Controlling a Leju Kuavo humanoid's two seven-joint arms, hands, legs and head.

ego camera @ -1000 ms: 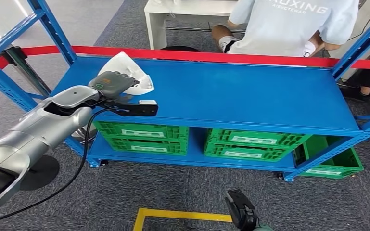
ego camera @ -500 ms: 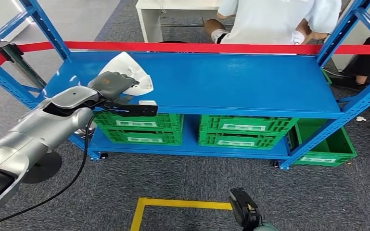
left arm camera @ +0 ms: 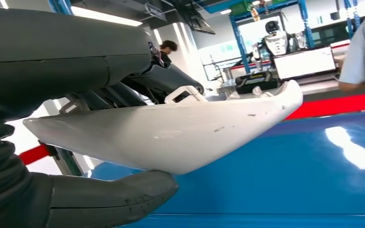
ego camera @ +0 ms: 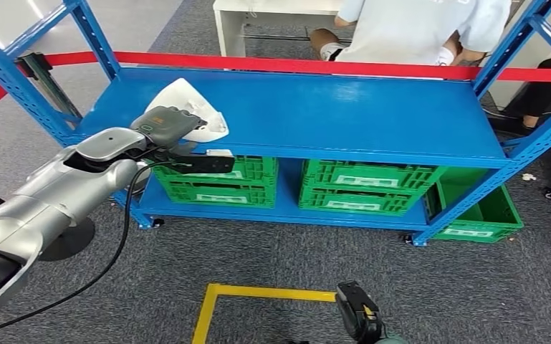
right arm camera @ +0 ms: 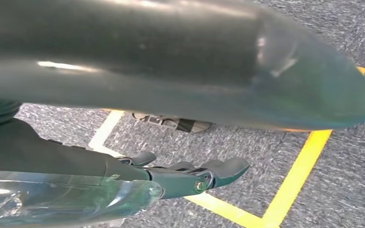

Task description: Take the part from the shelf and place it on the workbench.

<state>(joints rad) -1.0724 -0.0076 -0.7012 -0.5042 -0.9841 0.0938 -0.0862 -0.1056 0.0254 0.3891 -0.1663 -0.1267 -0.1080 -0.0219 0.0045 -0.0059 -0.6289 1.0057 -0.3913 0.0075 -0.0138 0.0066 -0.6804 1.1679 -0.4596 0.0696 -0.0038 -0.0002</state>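
A white curved shell part (ego camera: 185, 99) hangs over the left end of the blue shelf top (ego camera: 344, 115). My left hand (ego camera: 166, 123) grips it from the near side. In the left wrist view the part (left arm camera: 180, 137) lies between the dark fingers above and the thick thumb (left arm camera: 109, 197) below, a little above the blue shelf surface (left arm camera: 289, 180). My right hand (ego camera: 358, 315) hangs low over the carpet; in the right wrist view its fingers (right arm camera: 209, 173) are stretched out with nothing in them.
Green crates (ego camera: 362, 188) stand on the lower shelf, and another (ego camera: 480, 218) sits on the floor at the right. A red barrier tape (ego camera: 294, 66) runs behind the shelf, with a person (ego camera: 415, 29) and a white table (ego camera: 272, 11) beyond. Yellow floor tape (ego camera: 258, 294) lies near my feet.
The whole picture has shifted, so the camera has moved relative to the shelf. My left hand keeps its hold on the white part, and my right hand still hangs low.
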